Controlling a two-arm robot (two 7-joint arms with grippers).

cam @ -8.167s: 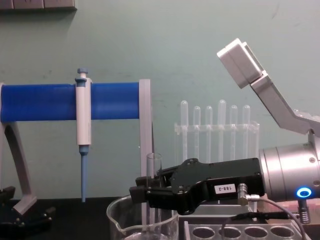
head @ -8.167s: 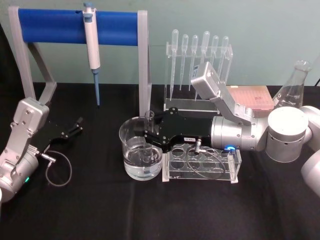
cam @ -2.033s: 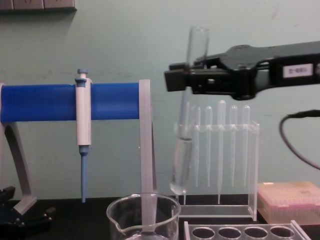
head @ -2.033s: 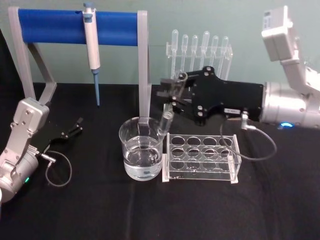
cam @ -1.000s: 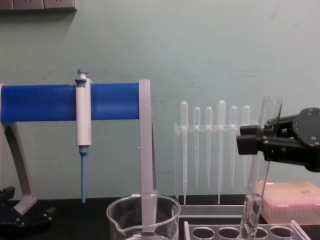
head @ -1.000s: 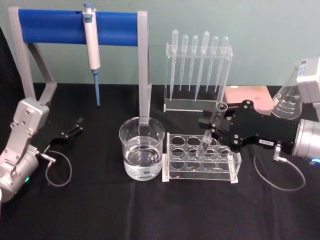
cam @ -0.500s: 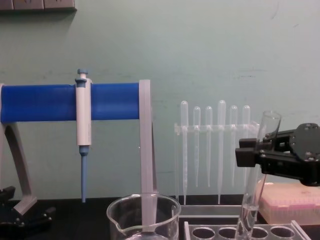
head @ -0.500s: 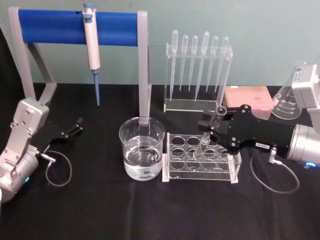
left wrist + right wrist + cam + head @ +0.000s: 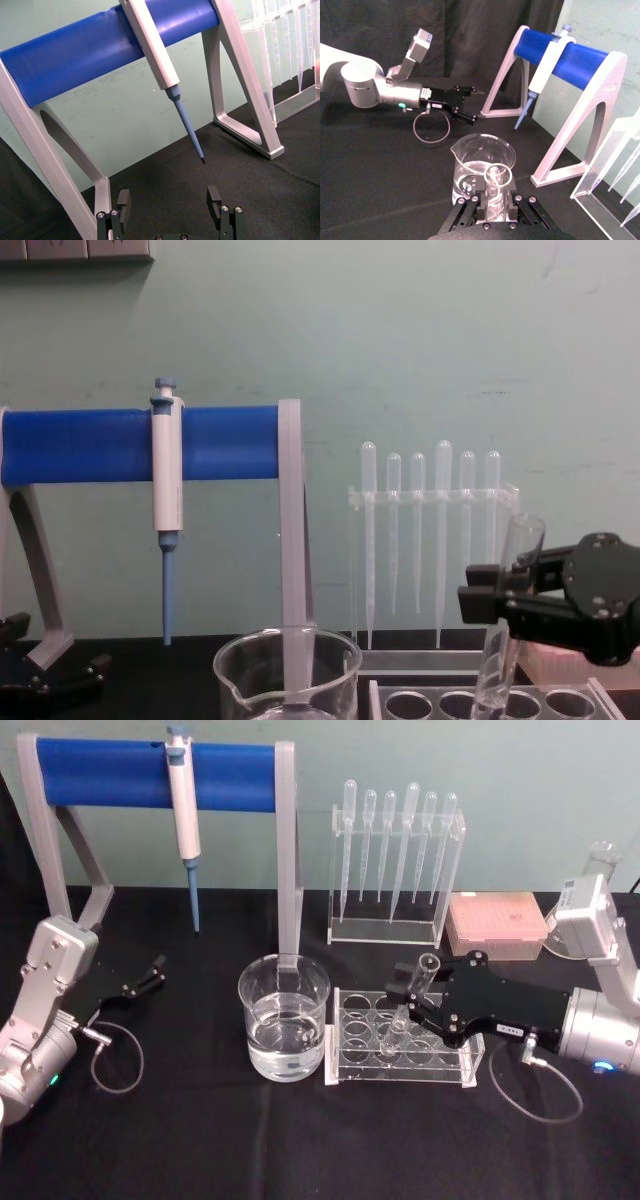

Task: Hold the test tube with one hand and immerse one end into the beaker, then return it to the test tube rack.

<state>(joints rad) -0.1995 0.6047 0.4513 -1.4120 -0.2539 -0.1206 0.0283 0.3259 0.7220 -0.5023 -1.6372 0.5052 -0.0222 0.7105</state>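
Return step, we judge: right gripper (image 9: 418, 998) pinching test tube (image 9: 405, 1008), tilted, lower end entering clear tube rack (image 9: 470, 1065) beside beaker (image 9: 284, 1018). Next: straighten, lower, release. Left gripper (image 9: 152, 973) parked far left, fingers spread, empty.

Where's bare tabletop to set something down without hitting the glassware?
Bare black cloth runs along the near edge of the table, in front of the beaker and tube rack. Another patch lies between the parked left gripper and the beaker. Crowded: the rack, where the right gripper holds the test tube, and behind it by the pipette stand.
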